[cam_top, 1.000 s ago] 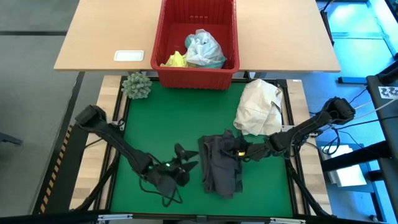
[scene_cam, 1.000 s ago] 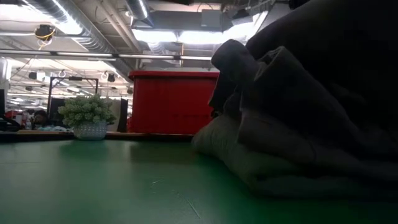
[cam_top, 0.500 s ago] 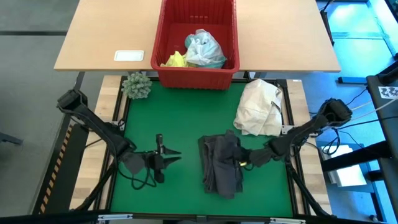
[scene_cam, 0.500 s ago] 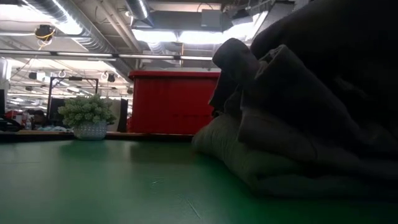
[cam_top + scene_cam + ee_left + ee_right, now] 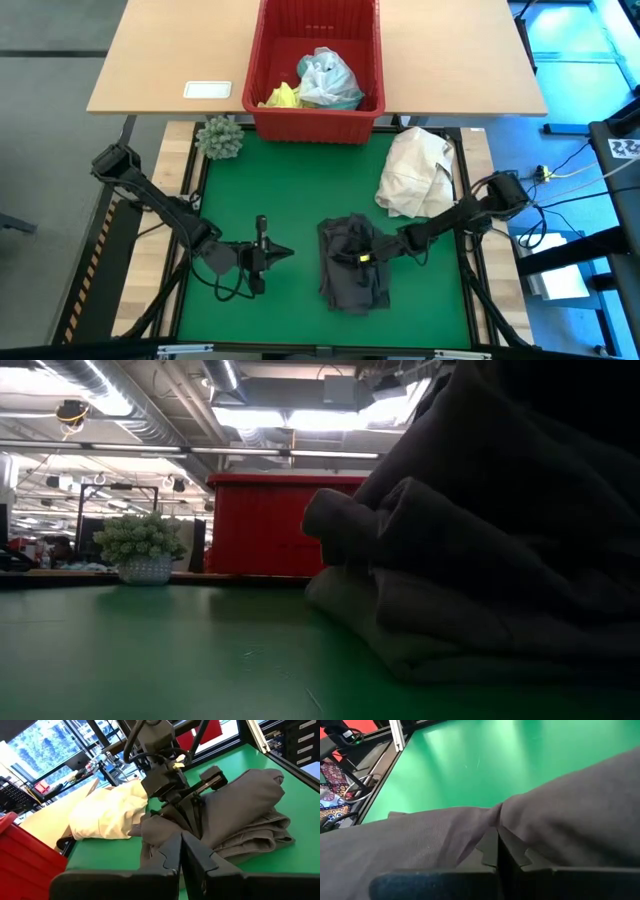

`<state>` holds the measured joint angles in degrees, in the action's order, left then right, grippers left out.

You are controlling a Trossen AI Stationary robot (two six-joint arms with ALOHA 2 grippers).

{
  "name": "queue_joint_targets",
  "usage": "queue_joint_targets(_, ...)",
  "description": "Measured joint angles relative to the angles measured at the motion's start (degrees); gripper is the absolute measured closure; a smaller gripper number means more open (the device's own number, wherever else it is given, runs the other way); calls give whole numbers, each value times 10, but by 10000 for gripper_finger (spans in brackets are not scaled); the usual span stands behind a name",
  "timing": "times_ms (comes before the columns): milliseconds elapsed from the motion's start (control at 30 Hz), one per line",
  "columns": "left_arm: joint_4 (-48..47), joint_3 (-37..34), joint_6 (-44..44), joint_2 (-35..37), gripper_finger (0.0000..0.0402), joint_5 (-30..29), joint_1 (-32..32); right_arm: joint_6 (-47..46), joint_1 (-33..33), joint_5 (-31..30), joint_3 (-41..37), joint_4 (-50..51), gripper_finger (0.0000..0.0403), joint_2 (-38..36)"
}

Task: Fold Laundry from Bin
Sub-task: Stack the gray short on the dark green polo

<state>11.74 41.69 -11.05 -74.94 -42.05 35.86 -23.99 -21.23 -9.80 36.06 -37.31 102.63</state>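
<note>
A dark grey garment [image 5: 350, 278] lies folded in a thick bundle on the green mat [image 5: 270, 190], near its front edge. My right gripper [image 5: 353, 258] reaches over it from the right and is shut on its top. My left gripper [image 5: 283, 252] is shut on nothing and hovers over the mat just left of the bundle. The red bin [image 5: 318, 118] stands at the far edge of the mat. It holds light turquoise laundry [image 5: 328, 78] and yellow laundry [image 5: 281, 97]. My right gripper pinches a fold of the grey garment's top layer [image 5: 492, 815] at its fingertips, where the creases run together. The fingers slant down from the table's right. The rest of the garment [image 5: 240, 825] lies on the mat, and the cloth rises slightly toward the fingers.
A cream-white cloth bundle [image 5: 418, 172] lies at the mat's right edge, behind my right arm. A small green potted plant [image 5: 220, 137] sits at the mat's far left corner. A white card [image 5: 207, 89] lies on the wooden table [image 5: 160, 50] beyond.
My left gripper has drawn back from the garment toward the table's left, rolled, and shut on nothing. My right gripper has sunk and moved left across the garment's top. The raised lump of cloth has come down and shifted left, and the bundle lies flatter.
</note>
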Motion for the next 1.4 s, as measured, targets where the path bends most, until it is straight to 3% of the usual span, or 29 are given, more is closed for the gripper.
queue_joint_targets(567,-3,0,0,0,396,0,0,-56,-1,109,1,170,402,-51)
queue_joint_targets(833,-5,0,-1,0,396,0,0,-40,-2,109,42,409,402,-122)
queue_joint_targets(1100,-5,0,0,0,396,0,0,-31,-2,126,113,643,402,-140)
queue_joint_targets(1267,-5,0,-1,0,396,0,0,-53,-2,131,140,735,402,-140)
queue_joint_targets(1400,-5,0,-1,0,396,0,0,-66,-2,143,144,748,402,-140)
